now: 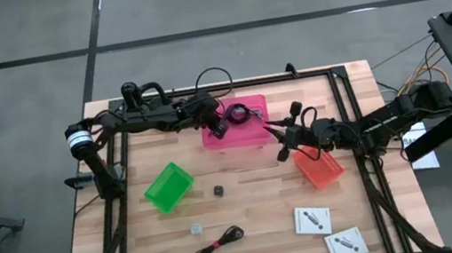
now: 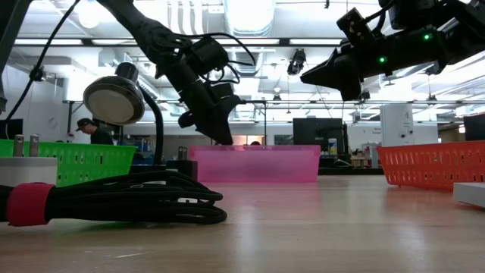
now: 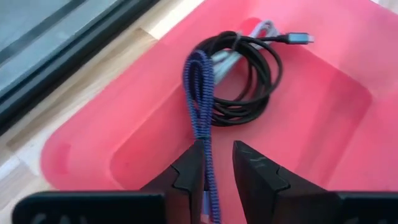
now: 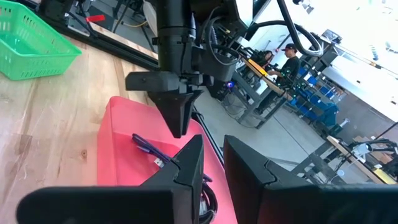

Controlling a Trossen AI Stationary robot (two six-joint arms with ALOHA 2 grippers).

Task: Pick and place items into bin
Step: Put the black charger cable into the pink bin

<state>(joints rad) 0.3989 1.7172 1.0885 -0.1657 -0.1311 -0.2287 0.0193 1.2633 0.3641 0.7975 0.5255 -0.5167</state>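
Above the pink bin [image 1: 250, 134], left gripper [image 3: 217, 163] points down, fingers narrowly parted beside the purple cable [image 3: 200, 93] draping inside; right gripper [image 1: 282, 140] hovers closed nearby.

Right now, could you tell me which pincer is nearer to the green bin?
Left. The left pincer hangs over the pink bin, just beyond the green bin; the right pincer is farther, past the pink bin.

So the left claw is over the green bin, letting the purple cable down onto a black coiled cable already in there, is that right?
Not quite: the bin is pink, not green. The left wrist view shows the left claw over the pink bin, with the purple cable lying below its fingers beside the black coiled cable. The green bin sits apart in the high view.
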